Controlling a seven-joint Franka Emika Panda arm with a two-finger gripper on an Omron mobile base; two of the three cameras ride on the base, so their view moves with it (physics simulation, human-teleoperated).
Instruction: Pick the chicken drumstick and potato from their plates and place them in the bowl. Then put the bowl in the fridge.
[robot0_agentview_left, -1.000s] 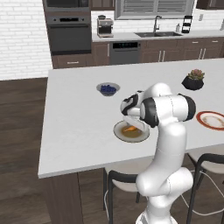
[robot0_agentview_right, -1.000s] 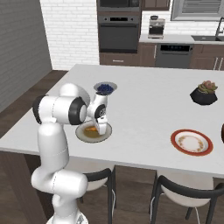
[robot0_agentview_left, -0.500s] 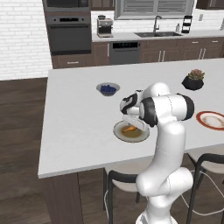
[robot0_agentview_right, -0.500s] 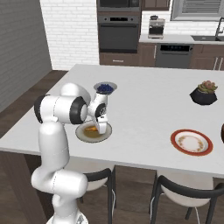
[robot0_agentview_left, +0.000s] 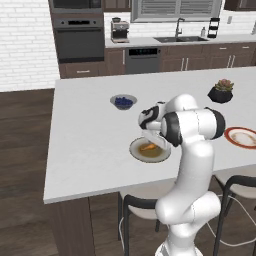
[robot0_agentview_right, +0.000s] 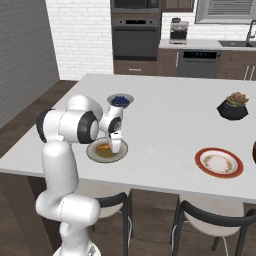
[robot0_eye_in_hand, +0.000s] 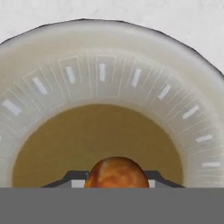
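Status: partway through step 1 of task, potato already off its plate.

Landmark: grey-olive plate (robot0_agentview_left: 150, 150) at the near edge of the island counter (robot0_agentview_left: 90, 135).

- Chicken drumstick (robot0_eye_in_hand: 116, 173) lies on this plate's brown centre; also seen as an orange piece (robot0_agentview_right: 105, 147) on the plate in the right base view.
- Gripper (robot0_agentview_right: 115, 145) is down over the plate. Hand view shows a finger tip (robot0_eye_in_hand: 72, 179) on each side of the drumstick, close against it. Jaws narrowed around the meat; judged to be closing on it or just gripping. Firm hold can't be confirmed. No lift visible: drumstick sits low on the plate.
- White plate w/ red-orange rim (robot0_agentview_right: 219, 162) is well to the right of the grey-olive plate, same near edge. No potato on it.
- Blueberry bowl (robot0_agentview_left: 123, 102) is just behind the landmark plate; plant pot (robot0_agentview_left: 220, 93) is far right-rear of it. Neither is a task item.
- A dark sliver at the right base view's right edge, beyond the red-rim plate, may be the wooden bowl; can't tell.

Remaining (judgement): lift drumstick, carry to bowl, release; then bowl into fridge. The drumstick and putting the bowl in the fridge are outstanding.
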